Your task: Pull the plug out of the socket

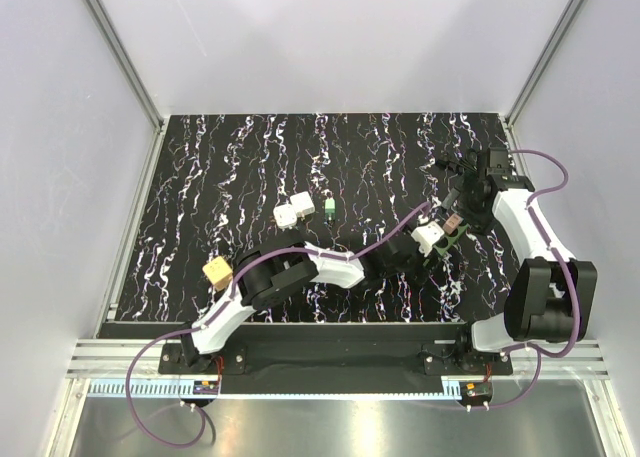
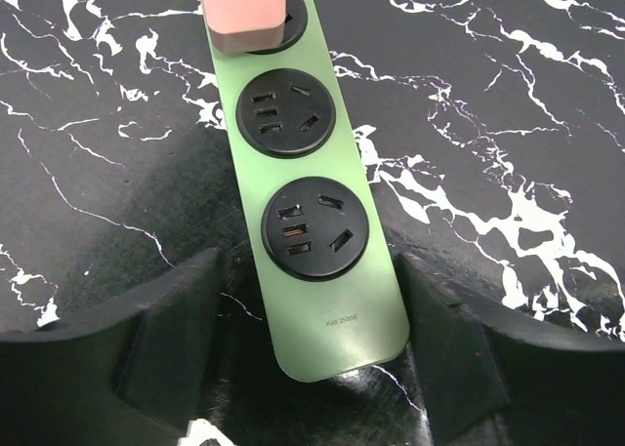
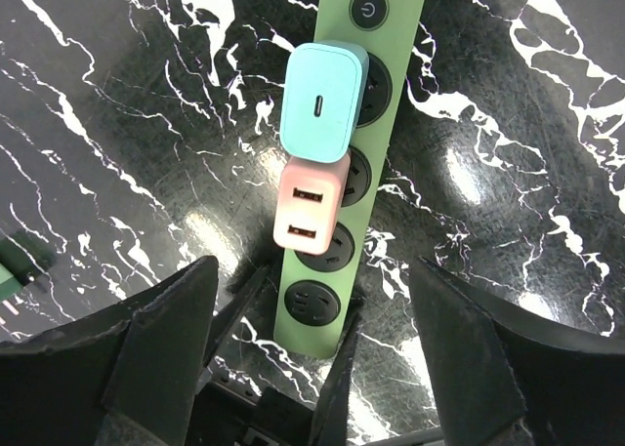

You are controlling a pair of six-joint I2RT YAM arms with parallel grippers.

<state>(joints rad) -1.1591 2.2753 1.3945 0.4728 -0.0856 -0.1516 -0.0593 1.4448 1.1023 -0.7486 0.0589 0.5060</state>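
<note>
Holding the base firm while the other arm pulls straight seems the good way here; the long narrow dark-green plastic power strip point(image 2: 342, 334) lies flat on the black white-veined table point(image 2: 508, 95), in the centre of both wrist views. The left gripper point(image 2: 308, 300) straddles its free end at the bottom of the frame; its jaws are wide, its fingers point(image 2: 176, 339) stand just beside the edges, and it grips nothing; it should close evenly. The right gripper point(image 3: 312, 270) hangs above the pink rectangular plastic plug point(image 3: 311, 207) and the teal rounded plastic plug point(image 3: 322, 100); it is widely open and empty; it should take one plug by its sides and pull along the pins, without tilting.
</note>
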